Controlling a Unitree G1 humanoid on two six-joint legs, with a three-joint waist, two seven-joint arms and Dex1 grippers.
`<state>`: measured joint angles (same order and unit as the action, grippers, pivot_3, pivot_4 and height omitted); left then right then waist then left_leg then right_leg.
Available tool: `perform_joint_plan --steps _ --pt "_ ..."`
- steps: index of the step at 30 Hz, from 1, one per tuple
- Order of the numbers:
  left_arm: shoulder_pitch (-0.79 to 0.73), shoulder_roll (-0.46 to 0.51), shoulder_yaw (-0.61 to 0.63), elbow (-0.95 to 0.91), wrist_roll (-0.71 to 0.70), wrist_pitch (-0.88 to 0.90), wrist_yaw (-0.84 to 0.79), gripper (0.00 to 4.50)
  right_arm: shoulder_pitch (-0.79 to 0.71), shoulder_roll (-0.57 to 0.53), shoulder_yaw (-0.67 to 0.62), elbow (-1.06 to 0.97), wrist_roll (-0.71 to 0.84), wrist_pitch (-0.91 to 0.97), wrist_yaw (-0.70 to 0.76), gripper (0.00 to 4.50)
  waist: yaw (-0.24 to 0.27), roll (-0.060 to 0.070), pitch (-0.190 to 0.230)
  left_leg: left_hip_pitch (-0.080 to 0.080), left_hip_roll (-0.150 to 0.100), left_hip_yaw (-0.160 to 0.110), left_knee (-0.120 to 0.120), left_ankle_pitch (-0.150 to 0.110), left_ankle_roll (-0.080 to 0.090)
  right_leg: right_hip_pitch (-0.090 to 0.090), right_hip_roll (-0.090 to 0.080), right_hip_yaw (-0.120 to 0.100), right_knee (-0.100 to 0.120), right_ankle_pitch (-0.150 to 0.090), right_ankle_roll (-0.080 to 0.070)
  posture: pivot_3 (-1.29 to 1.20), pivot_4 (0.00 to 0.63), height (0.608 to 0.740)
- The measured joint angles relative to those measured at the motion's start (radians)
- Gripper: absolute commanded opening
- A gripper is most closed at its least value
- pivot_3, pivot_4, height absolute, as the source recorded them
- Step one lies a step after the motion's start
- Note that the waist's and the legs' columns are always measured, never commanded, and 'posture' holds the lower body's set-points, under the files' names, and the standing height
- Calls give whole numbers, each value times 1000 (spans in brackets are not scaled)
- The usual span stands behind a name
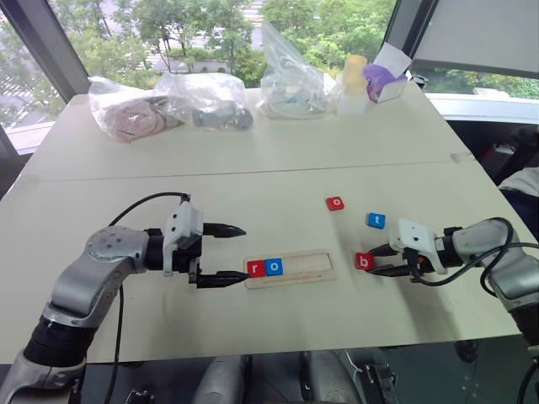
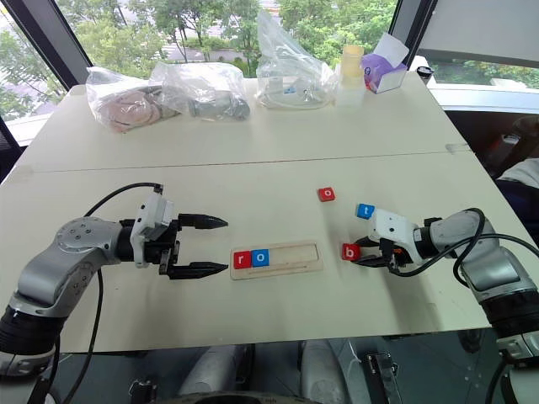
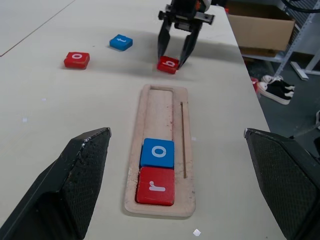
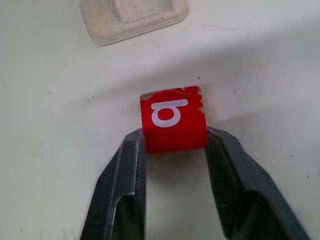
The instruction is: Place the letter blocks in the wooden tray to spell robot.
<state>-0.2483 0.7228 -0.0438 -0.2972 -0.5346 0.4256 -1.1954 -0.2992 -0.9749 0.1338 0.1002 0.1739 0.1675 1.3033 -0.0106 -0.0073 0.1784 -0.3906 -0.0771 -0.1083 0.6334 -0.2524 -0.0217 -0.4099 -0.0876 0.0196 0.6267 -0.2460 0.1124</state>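
The wooden tray (image 1: 307, 263) lies at the middle of the table, with a red r block (image 1: 256, 268) and a blue o block (image 1: 274, 267) in its left end. My left gripper (image 1: 242, 252) is open, level with the tray's left end, nothing between its fingers. Right of the tray, my right gripper (image 1: 376, 261) is shut on the red b block (image 4: 173, 120), which rests on the table; both fingers press its sides. A red o block (image 1: 335, 203) and a blue t block (image 1: 376, 220) lie loose farther back.
Several plastic bags (image 1: 210, 101), a pale bottle (image 1: 354, 84) and a purple-and-white box (image 1: 386, 77) stand along the far edge. A seam (image 1: 253, 172) crosses the table. Beyond the near edge, a cardboard box (image 3: 260, 30) stands on a low rack and shoes (image 3: 277, 90) sit on the floor.
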Motion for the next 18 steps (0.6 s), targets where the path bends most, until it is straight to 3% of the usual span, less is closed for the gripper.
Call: perform_joint_plan --steps 5,10,18 --pt "6 11 -2 -1 0 1 -5 4500 4 26 1 -104 8 56 -25 1102 -2 1 0 0 0 0 0 0 0 -1 0 1 1 0 0 0 150 740" --pt "25 32 -7 -5 2 -2 -27 4500 -110 55 16 -264 49 186 -21 1102 -2 1 1 0 0 0 0 0 0 -1 0 1 1 0 0 0 150 740" --pt "54 52 -18 -14 24 -28 -46 4500 -201 175 193 -327 3 284 -43 1102 1 1 0 -1 0 0 0 0 0 -2 -1 1 0 0 0 0 150 740"
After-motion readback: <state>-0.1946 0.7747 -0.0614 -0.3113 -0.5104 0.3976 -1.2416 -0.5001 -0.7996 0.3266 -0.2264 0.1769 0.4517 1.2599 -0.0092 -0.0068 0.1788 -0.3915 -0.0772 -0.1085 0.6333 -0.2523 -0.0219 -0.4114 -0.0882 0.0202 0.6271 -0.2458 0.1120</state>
